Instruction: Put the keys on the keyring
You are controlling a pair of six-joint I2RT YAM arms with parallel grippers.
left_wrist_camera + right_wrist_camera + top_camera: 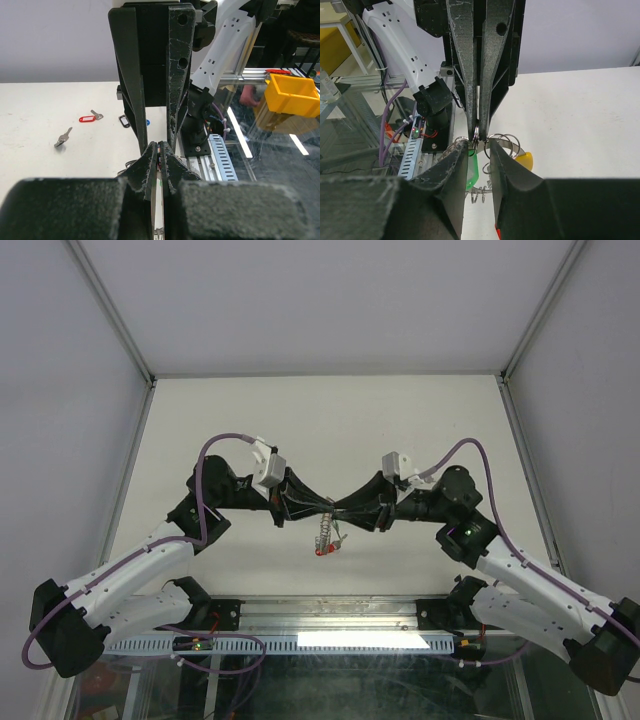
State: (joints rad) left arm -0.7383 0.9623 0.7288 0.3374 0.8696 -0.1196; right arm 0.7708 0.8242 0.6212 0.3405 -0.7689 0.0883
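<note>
Both arms meet above the table's middle. My left gripper (326,506) (161,150) is shut on a small ring of the keyring (325,532), a silvery band with several wire loops (506,142) that hangs below it. Green (473,173), yellow (524,160) and red (497,233) key tags dangle from it. My right gripper (346,508) (480,145) faces the left one with its jaws a little apart, straddling the held ring and the left fingertips (472,120). On the table lie a key with a red tag (87,119) and a bare silver key (62,137).
A black tag (124,120) and a blue tag (146,121) lie on the table near the loose keys. The aluminium rail with the arm bases (330,625) runs along the near edge. A yellow bin (292,95) stands off the table.
</note>
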